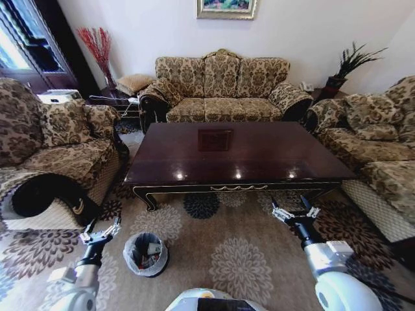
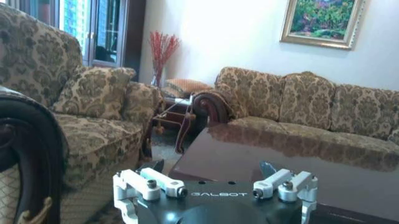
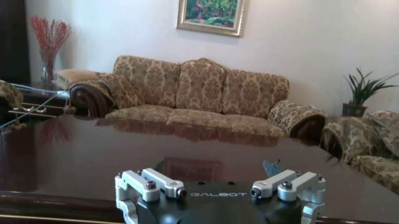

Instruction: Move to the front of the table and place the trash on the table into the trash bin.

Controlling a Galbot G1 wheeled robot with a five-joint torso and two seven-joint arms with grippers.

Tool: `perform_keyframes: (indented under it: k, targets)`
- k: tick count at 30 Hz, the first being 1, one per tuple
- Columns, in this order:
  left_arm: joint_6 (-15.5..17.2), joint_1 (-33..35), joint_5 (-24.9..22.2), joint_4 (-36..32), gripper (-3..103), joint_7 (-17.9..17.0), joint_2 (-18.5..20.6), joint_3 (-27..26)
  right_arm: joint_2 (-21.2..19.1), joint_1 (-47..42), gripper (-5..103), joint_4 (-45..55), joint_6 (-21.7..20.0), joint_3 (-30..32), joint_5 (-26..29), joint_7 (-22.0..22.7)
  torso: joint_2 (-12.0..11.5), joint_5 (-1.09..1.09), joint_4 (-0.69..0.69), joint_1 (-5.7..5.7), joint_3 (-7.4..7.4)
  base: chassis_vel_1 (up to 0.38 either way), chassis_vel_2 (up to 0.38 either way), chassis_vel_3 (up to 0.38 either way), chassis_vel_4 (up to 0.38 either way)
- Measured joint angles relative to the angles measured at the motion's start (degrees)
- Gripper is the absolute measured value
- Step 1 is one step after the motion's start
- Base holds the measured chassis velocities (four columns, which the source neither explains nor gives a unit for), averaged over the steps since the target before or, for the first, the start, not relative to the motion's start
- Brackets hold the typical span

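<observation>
Head cam: I'm parked in front of the counter (image 1: 259,155) and its dark top looks bare to me, no litter on it. The trash bin (image 1: 145,254) sits on the carpet by my left gripper (image 1: 100,234), with bits of trash (image 1: 150,250) already inside, so I'd call this basically done. Both arms hang low, the right gripper (image 1: 295,214) with jaws spread and empty

Left wrist: jaws wide apart, holding nothing, "GALBOT" printed on the mount, counter corner just ahead

Right wrist: same story, jaws apart and empty, "GALBOT" again, glossy counter top ahead
</observation>
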Motion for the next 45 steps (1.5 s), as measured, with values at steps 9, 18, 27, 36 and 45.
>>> perform_keyframes:
  k: [9,18,27,36,45]
  targets:
    - [-2.76,-0.21,0.07,2.92,100,0.13,0.28,-0.33,-0.09,1.09,100,-0.28,-0.06,-4.97,-3.33,1.06,0.0,-0.02,0.0,-0.01,0.0,-0.095,-0.136,0.123,0.153]
    - [-4.29,0.0,-0.54,2.95,100,-1.07,0.76,-0.35,-0.19,1.93,100,-0.85,1.73,-9.13,-6.7,3.58,0.0,0.03,0.01,-0.01,0.0,-0.175,-0.197,0.214,0.206]
    - [2.94,3.75,-6.3,-9.17,100,-4.38,1.14,0.75,0.8,0.86,100,1.29,-0.08,-9.39,-3.53,4.92,-0.01,-0.04,0.02,0.0,0.0,-0.003,0.011,0.002,0.003]
    - [13.9,3.56,-5.44,-19.58,100,-2.8,3.15,1.53,3.16,-0.84,100,5.35,-2.44,-9.03,-1.4,3.81,0.0,0.0,-0.01,0.0,0.0,0.014,0.013,-0.006,-0.006]
    - [15.67,-0.03,-0.86,-15.62,100,-2.16,5.24,3.0,2.93,0.58,100,4.74,-3.34,-8.38,-3.43,2.36,-0.01,-0.02,-0.01,0.01,0.0,0.0,0.0,0.0,0.0]
